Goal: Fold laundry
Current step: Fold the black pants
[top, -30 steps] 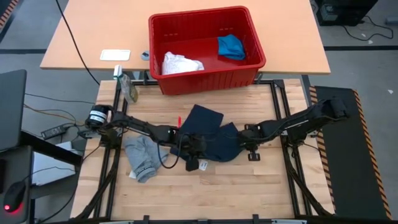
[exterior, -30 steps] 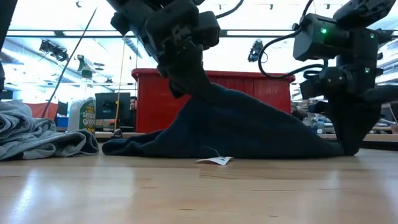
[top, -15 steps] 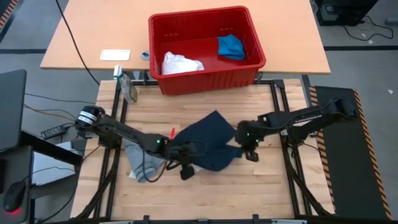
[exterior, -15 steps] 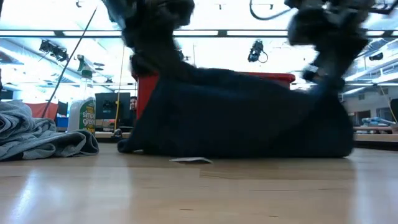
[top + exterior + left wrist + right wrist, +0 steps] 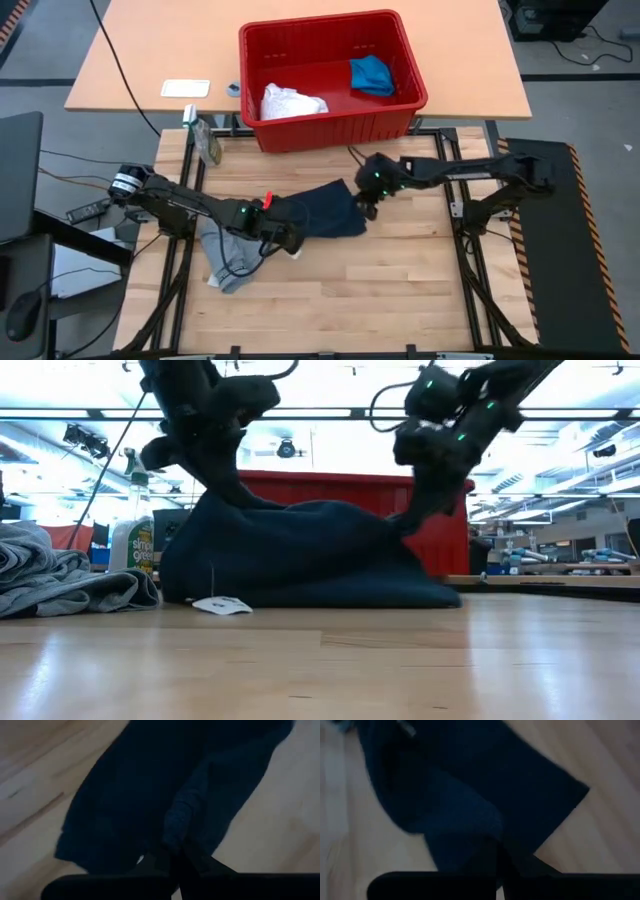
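Observation:
The navy garment (image 5: 322,212) lies bunched at mid-table, raised at both ends and resting on the wood along its lower edge (image 5: 330,598). A white tag (image 5: 220,604) lies by its near left side. My left gripper (image 5: 285,233) is shut on its left end. My right gripper (image 5: 368,203) is shut on its right end. The grey T-shirt (image 5: 228,255) lies crumpled to the left, partly under my left arm. The white cloth (image 5: 290,101) and the bright blue garment (image 5: 372,75) lie in the red basket. My left gripper pinches a raised fold of the navy cloth (image 5: 176,827) between its two fingers, slanting down from above. The cloth spreads away below the fingers onto the table. My right gripper pinches a bunched fold at the garment's right end (image 5: 485,832), slanting down from above. That end (image 5: 405,525) is lifted, and the cloth below it rests on the table.
The red basket (image 5: 395,125) stands on the far table behind the work surface. A spray bottle (image 5: 208,143) stands at the far left corner. Bare wood stretches along the near edge and to the right of the garment.
Both grippers have risen, dragging the navy garment. My right gripper has gone toward the far edge and the left; my left gripper has gone toward the left and turned. The garment has slid left, tag included, and bunched narrower between the two holds.

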